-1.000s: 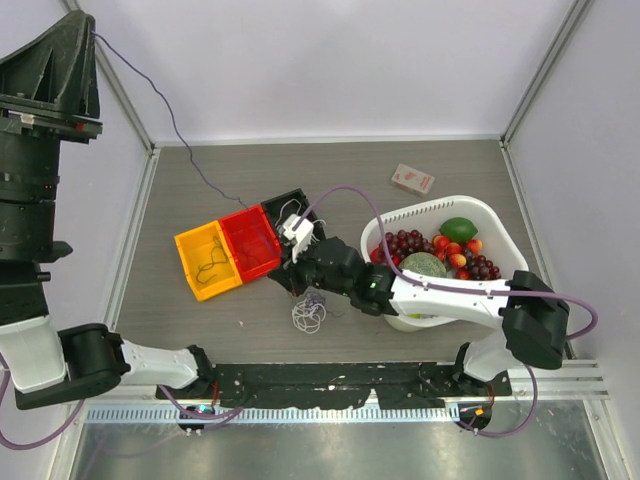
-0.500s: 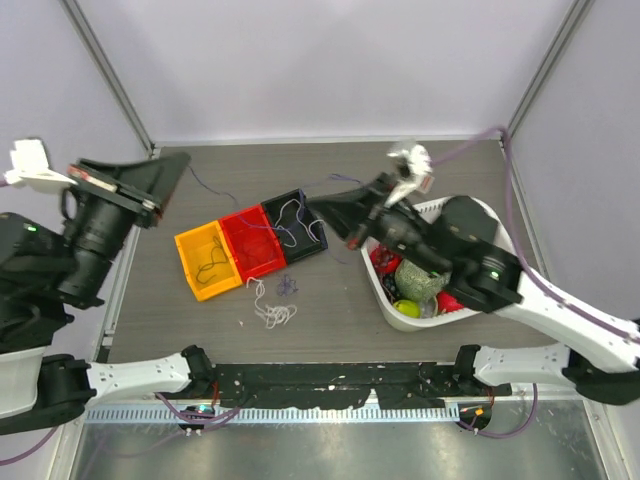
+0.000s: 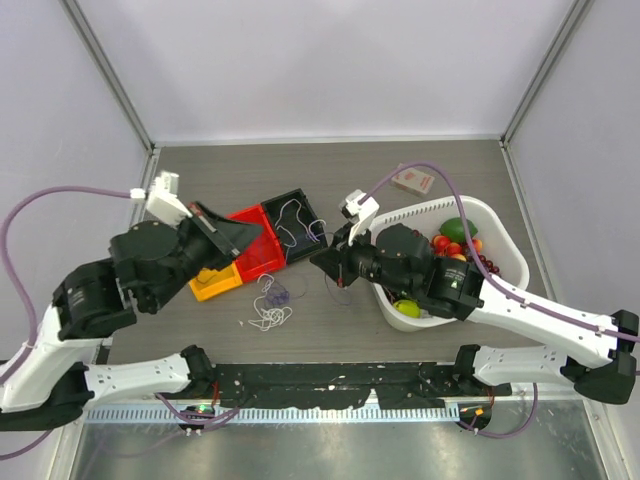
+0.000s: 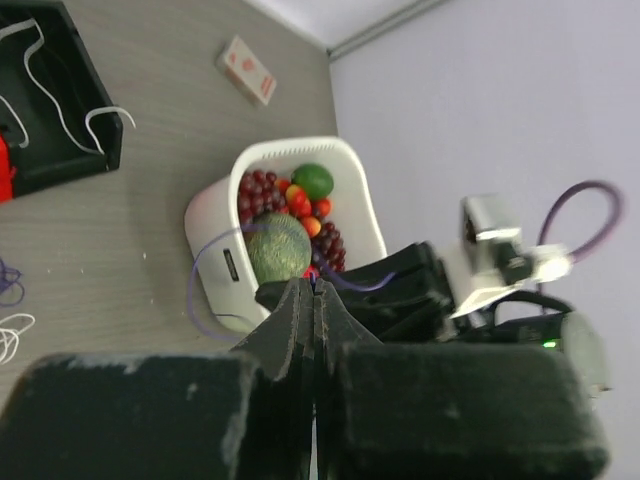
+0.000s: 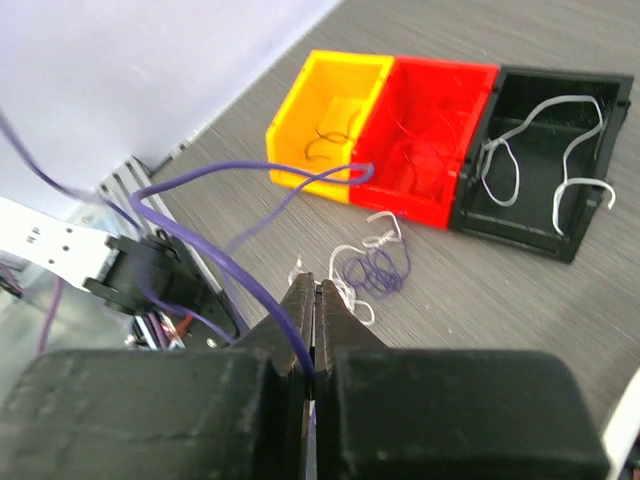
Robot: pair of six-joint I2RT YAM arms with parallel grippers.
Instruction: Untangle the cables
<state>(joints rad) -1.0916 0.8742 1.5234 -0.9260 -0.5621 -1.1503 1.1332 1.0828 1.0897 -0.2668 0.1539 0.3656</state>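
Note:
A long thin purple cable (image 5: pixel 200 180) runs out of my right gripper (image 5: pixel 315 287), which is shut on it above the table. The same cable (image 4: pixel 195 285) loops to the tip of my left gripper (image 4: pixel 314 288), also shut on it. In the top view the left gripper (image 3: pixel 258 231) hovers over the red bin (image 3: pixel 262 252) and the right gripper (image 3: pixel 320 262) points at it from the right. On the table between them lie a white cable tangle (image 3: pixel 268 316) and a small purple coil (image 3: pixel 279 292). Another white cable (image 5: pixel 560 190) lies in the black bin (image 3: pixel 290 198).
A yellow bin (image 5: pixel 330 100) with a dark cord stands next to the red bin (image 5: pixel 430 130). A white basket (image 3: pixel 486 214) of fruit sits at the right under the right arm. A small red and white box (image 3: pixel 412 180) lies behind it.
The right gripper has shut on the purple cable and risen over the table's middle. The left arm has come down from high on the left to the bins.

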